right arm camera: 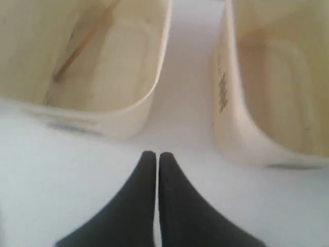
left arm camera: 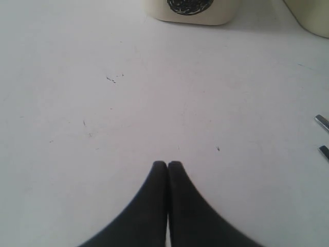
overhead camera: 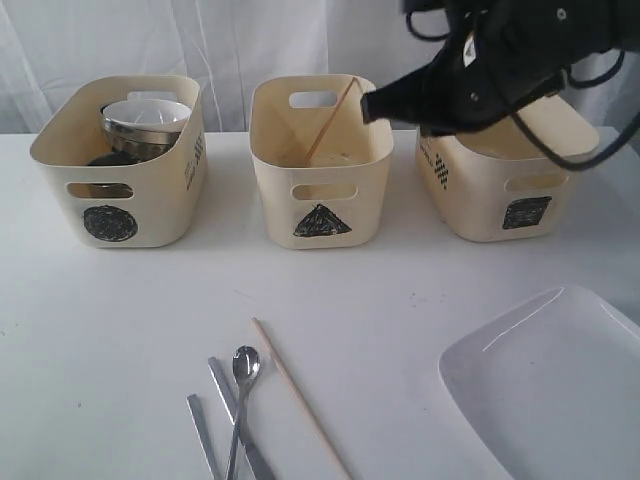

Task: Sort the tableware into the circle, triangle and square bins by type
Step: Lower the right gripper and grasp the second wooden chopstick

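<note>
The circle bin (overhead camera: 150,205) at the left holds steel bowls (overhead camera: 145,125). The triangle bin (overhead camera: 275,200) in the middle has one wooden chopstick (overhead camera: 330,120) leaning inside. The square bin (overhead camera: 475,205) stands at the right. My right gripper (overhead camera: 370,105) hangs shut and empty between the triangle and square bins; in the right wrist view it (right arm camera: 157,154) points at the gap between the triangle bin (right arm camera: 128,118) and the square bin (right arm camera: 231,128). My left gripper (left arm camera: 167,163) is shut and empty over bare table. A second chopstick (overhead camera: 300,395), a steel spoon (overhead camera: 243,375) and flat cutlery (overhead camera: 203,430) lie at the front.
A large white plate (overhead camera: 560,390) lies at the front right, partly cut off by the view's edge. The right arm's black body and cables (overhead camera: 520,60) hang over the square bin. In the left wrist view the circle bin's base (left arm camera: 221,15) is far ahead and cutlery ends (left arm camera: 322,122) show at the side.
</note>
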### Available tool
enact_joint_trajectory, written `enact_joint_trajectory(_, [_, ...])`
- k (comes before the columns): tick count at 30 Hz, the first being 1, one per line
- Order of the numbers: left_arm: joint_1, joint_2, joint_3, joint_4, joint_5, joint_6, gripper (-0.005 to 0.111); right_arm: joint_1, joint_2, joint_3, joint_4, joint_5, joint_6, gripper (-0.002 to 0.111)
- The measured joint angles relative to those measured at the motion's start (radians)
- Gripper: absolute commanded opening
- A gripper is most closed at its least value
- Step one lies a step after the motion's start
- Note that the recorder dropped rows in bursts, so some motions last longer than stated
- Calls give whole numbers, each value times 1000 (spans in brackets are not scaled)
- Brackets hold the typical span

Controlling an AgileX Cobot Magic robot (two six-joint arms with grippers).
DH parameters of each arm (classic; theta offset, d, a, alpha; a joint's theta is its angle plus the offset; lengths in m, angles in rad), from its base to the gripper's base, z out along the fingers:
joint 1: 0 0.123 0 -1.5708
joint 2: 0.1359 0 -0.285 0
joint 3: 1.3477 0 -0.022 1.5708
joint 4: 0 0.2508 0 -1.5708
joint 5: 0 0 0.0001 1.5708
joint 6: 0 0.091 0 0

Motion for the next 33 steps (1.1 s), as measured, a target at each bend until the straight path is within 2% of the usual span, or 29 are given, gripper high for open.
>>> enact_joint_trajectory(7, [0,0,0,0,0,0,0,93,0,116,233,174,-200,0])
enact_joint_trajectory(12, [0,0,0,0,0,0,0,157,0,230,419,171,-382,1])
enact_joint_trajectory(14, [0,0,0,0,0,0,0,185,0,250,456,137,-450,6])
enact_joint_trajectory(20, [0,0,0,0,0,0,0,250,10,257,530,-13,-598,38])
enact_joint_trajectory(22, [0,0,0,0,0,0,0,266,31,257,540,-40,-628,43])
enact_joint_trajectory(33, [0,0,0,0,0,0,0,279,235,259,548,6,-606,44])
